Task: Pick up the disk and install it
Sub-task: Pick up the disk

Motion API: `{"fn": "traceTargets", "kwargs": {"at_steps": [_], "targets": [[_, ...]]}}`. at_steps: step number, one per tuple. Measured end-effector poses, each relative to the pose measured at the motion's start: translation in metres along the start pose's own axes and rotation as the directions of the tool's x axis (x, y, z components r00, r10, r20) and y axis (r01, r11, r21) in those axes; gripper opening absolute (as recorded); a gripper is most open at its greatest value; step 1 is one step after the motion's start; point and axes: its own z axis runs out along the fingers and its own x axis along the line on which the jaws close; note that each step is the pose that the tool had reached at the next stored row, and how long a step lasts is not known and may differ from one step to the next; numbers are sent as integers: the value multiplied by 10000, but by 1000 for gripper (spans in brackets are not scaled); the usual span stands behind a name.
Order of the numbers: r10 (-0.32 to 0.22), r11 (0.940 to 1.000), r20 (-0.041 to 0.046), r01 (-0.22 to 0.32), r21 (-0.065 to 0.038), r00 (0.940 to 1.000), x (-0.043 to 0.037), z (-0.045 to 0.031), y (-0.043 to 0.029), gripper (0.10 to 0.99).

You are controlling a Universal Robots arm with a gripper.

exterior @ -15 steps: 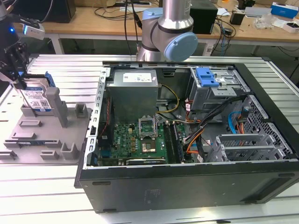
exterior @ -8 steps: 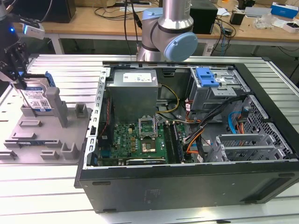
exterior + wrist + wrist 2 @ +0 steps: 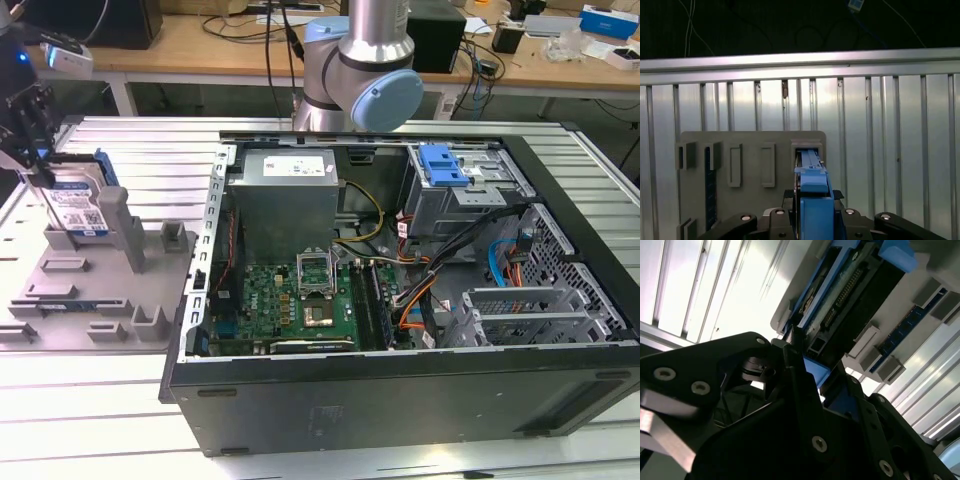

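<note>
The disk (image 3: 75, 205), a flat silver metal hard drive with a white-and-blue label and a bright blue plastic bracket, is standing on edge in a slot of the grey plastic fixture plate (image 3: 70, 290) at the exterior view's left. The black tool (image 3: 38, 160) is gripping it from above, its fingers pressing together on the blue bracket, as both wrist views are showing (image 3: 812, 210) (image 3: 805, 365). A grey upright post (image 3: 125, 230) of the plate is standing just beside the drive, toward the exterior view's right. The plate is lying on a ribbed aluminium surface (image 3: 90, 400). Farther right, the open black computer case (image 3: 400, 400) is lying on its side, its near wall rising between plate and interior, exposing a grey metal power-supply box (image 3: 285, 200), a green motherboard (image 3: 300, 295) and a blue plastic latch (image 3: 442, 165).
</note>
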Motion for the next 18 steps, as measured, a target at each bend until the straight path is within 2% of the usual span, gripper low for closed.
{"fn": "traceTargets", "kwargs": {"at_steps": [2,13,17,18], "targets": [[-2,10000,0,2,1,10000,1,-32,0,369],[-5,10000,0,5,1,10000,9,-344,1,369],[-11,10000,0,11,0,10000,16,-594,3,369],[-12,10000,0,12,0,10000,16,-629,3,369]]}}
